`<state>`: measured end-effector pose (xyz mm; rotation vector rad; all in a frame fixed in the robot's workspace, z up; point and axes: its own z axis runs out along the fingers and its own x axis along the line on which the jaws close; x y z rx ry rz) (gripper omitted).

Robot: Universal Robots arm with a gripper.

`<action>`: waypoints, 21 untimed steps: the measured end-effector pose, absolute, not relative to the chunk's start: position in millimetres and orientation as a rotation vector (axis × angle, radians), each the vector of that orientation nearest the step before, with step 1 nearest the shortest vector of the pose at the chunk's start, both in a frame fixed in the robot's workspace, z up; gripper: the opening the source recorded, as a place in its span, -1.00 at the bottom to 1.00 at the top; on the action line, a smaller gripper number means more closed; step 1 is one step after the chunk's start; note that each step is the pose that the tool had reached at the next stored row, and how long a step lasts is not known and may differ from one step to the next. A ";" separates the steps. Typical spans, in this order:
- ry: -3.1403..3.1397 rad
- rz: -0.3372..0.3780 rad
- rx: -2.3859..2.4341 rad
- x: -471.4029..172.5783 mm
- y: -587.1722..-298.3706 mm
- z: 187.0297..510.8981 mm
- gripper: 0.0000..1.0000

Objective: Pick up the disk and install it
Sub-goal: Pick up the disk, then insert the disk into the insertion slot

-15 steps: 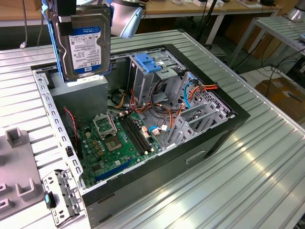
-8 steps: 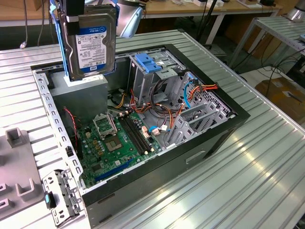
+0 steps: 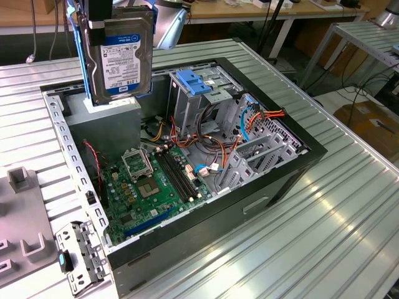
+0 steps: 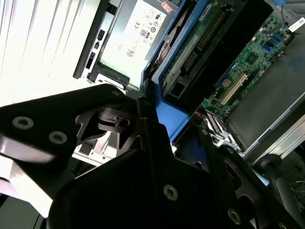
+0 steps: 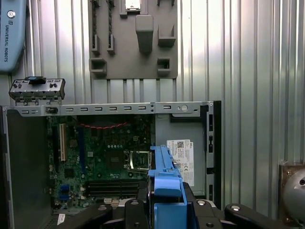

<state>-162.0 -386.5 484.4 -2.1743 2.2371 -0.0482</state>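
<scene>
Above the open black computer case, which lies on its side on the ribbed aluminium table, the flat silver-metal disk with the white label banded blue and black hangs in the air, touching no part of the case.

1. Grip. The black gripper is pinched on the disk's upper end. One finger lies across the labelled face. In the first wrist view the disk shows edge-on, its blue plastic side rail sandwiched between the dark finger bodies.

2. Orientation. The disk's long axis stands upright, pointing down from the gripper towards the case. The labelled face is turned towards the exterior camera.

3. Position. The disk's lower end sits just over the larger grey metal box in the corner of the case, apart from it.

4. Governing relation. The grey metal cage with the blue plastic handle stands towards the exterior view's right of the disk and lower, near but not touching. Judged from the task, this sideways and downward offset is the gap that matters. The green motherboard lies flat below, between box and cage.
</scene>
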 end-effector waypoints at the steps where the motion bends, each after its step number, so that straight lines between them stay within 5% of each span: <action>1: 2.237 -0.048 -2.174 -161.1 -386.4 484.3 -0.26; 21: 2.258 -0.046 -2.155 -149.6 -387.4 483.2 -0.26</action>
